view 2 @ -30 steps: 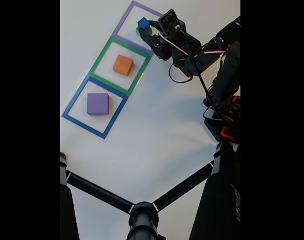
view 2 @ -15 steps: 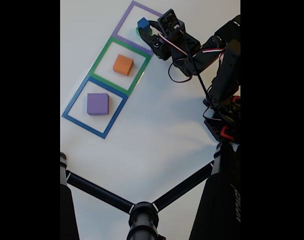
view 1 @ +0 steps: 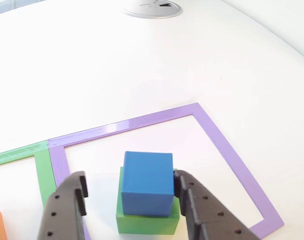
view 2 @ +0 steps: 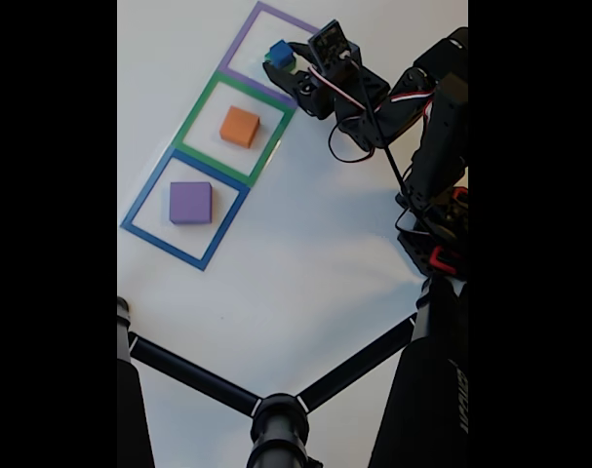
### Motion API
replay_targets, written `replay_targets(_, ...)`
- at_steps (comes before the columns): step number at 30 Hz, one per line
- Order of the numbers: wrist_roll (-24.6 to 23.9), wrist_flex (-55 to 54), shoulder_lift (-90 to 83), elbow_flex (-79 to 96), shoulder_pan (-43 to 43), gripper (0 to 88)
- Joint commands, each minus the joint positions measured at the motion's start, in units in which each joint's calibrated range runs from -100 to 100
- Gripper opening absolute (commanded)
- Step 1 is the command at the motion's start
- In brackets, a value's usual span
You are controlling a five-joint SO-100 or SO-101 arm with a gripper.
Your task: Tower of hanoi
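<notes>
Having lowered, end effector (view 1: 130, 196) straddles blue cube (view 1: 147, 183) (unclamped).

Bright, even light; faint shadows; sharp focus

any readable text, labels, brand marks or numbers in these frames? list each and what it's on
Pale lettering runs along the black stand leg at lower right of the fixed view: too blurred to read.
None on the blue cube, green block, orange block, purple block or gripper.
</notes>
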Motion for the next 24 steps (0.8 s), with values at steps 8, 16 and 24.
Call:
replay_targets(8,0.2,10.5,-12.0,-0.6,0.8,20.9)
replay_targets(16,0.2,45.1,-35.5,-5.6,3.9,15.2)
replay_targets(24,0.2,90.0,-53.1,-21.1,4.2,1.3)
